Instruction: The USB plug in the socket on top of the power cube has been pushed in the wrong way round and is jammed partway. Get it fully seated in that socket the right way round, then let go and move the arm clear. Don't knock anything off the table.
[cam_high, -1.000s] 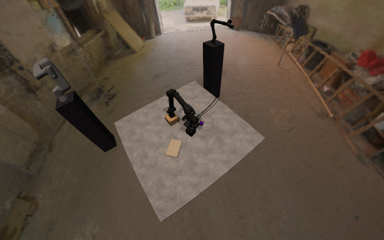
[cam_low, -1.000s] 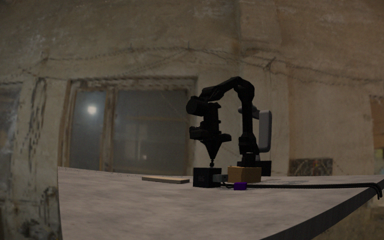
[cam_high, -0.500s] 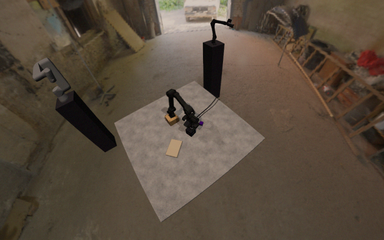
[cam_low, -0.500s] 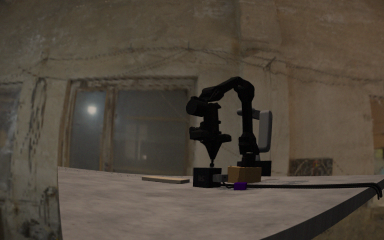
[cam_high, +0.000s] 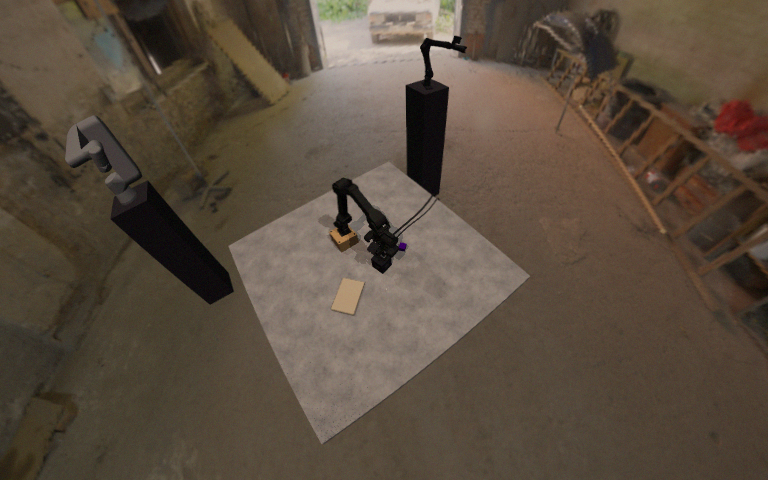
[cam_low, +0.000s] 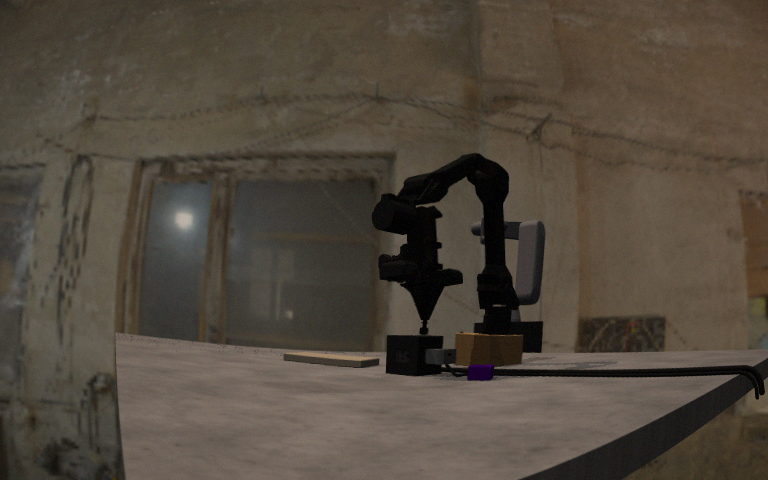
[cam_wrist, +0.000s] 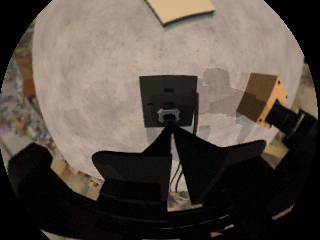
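Observation:
The black power cube (cam_high: 381, 263) (cam_low: 400, 356) (cam_wrist: 152, 90) stands upright on the grey table top, with dark slots in its top. My gripper (cam_low: 424, 321) (cam_wrist: 171, 128) points straight down over the cube and is shut on the small black USB plug (cam_low: 423, 329). The plug is upright, its lower end at the cube's top. In the wrist view a light grey outline (cam_wrist: 161, 116) surrounds the spot under the fingertips. The fingers partly hide the plug; its metal end is not visible, and I cannot tell its depth or which way round it is.
A grey block (cam_low: 439, 356) sticks out of the cube's side. Black cables run past a purple block (cam_high: 402, 246) (cam_low: 480, 371) to the table edge. A tan board (cam_high: 348, 296) (cam_low: 334, 360) (cam_wrist: 182, 10) lies nearby. My arm's base stands on an orange-brown block (cam_high: 342, 240) (cam_low: 488, 349) (cam_wrist: 257, 97).

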